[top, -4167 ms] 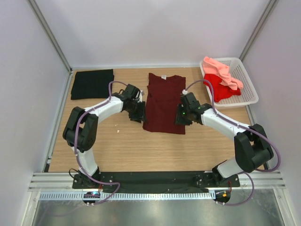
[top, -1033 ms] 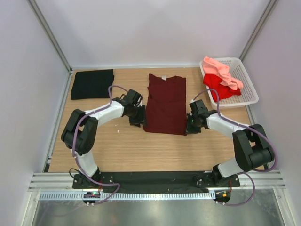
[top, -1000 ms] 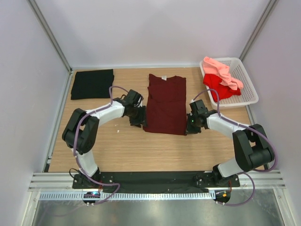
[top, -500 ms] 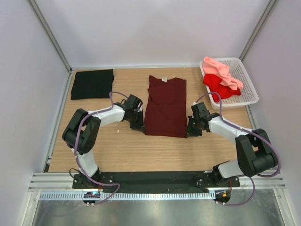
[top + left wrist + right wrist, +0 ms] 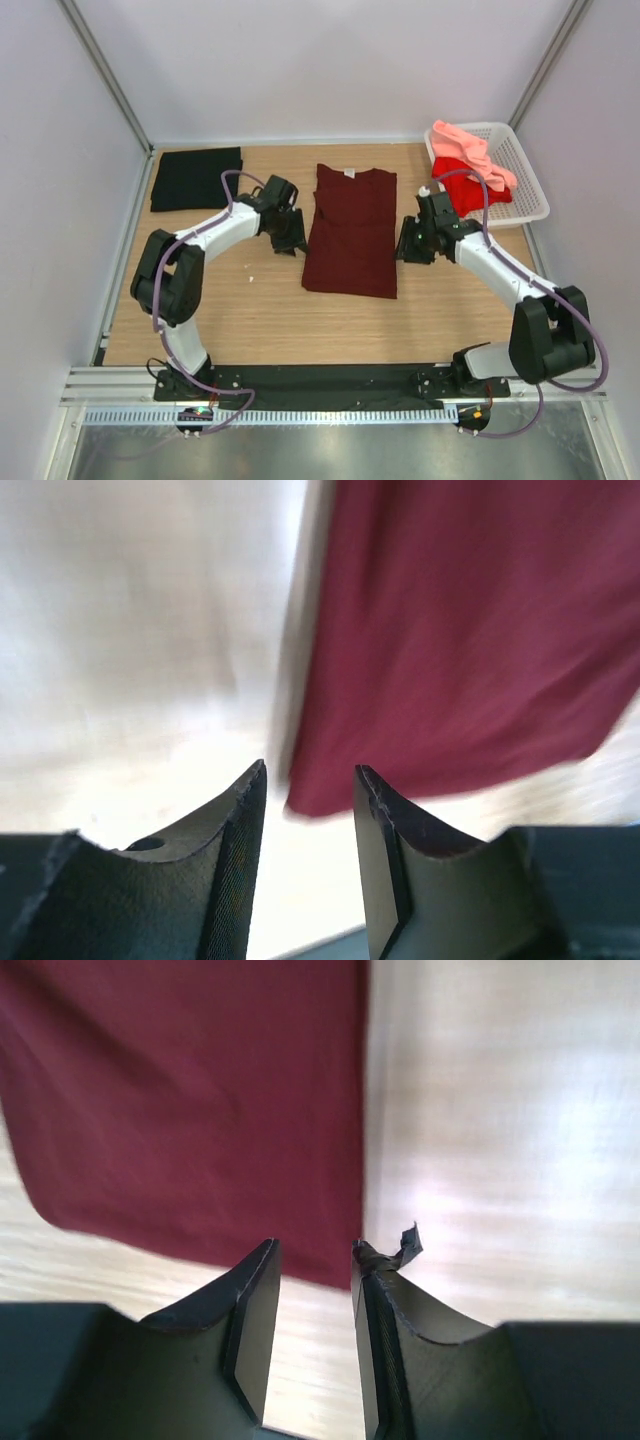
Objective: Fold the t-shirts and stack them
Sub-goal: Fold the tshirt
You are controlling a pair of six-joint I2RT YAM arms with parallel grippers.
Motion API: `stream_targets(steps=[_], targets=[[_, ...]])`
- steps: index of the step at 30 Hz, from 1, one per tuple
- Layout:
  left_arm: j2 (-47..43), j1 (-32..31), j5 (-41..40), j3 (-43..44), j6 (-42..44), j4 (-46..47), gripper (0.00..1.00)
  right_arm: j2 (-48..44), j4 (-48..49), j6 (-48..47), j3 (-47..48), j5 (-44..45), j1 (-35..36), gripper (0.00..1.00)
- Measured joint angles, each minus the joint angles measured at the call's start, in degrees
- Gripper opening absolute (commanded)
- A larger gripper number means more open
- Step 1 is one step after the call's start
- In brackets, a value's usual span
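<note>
The dark maroon t-shirt (image 5: 351, 230) lies flat in the middle of the table as a long strip, sleeves folded in, white neck label at the far end. It also shows in the left wrist view (image 5: 460, 640) and the right wrist view (image 5: 190, 1100). My left gripper (image 5: 290, 243) is open and empty just off its left edge. My right gripper (image 5: 407, 248) is open and empty just off its right edge. The black t-shirt (image 5: 196, 178) lies folded at the far left. The bright red t-shirt (image 5: 466, 184) and salmon pink t-shirt (image 5: 470, 148) lie crumpled in the basket.
The white lattice basket (image 5: 525, 175) stands at the far right corner. Frame posts and white walls close in the table on three sides. A black rail runs along the near edge by the arm bases.
Both grippers have drawn away from the shirt's lower corners toward the far side and outward, now hovering beside its mid edges. The maroon shirt's hem has shifted slightly nearer.
</note>
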Motion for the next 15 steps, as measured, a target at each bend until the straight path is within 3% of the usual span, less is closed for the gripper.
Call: stream_targets(steps=[7, 15], targets=[[7.4, 4.6, 1.6, 11.4, 3.8, 2.0, 0.43, 10.9, 3.5, -2.9, 10.9, -2.0, -2.8, 0.39], [17.2, 5.6, 6.8, 18.5, 7.8, 2.8, 0.42, 22.8, 4.0, -5.3, 21.6, -2.3, -5.3, 0.38]])
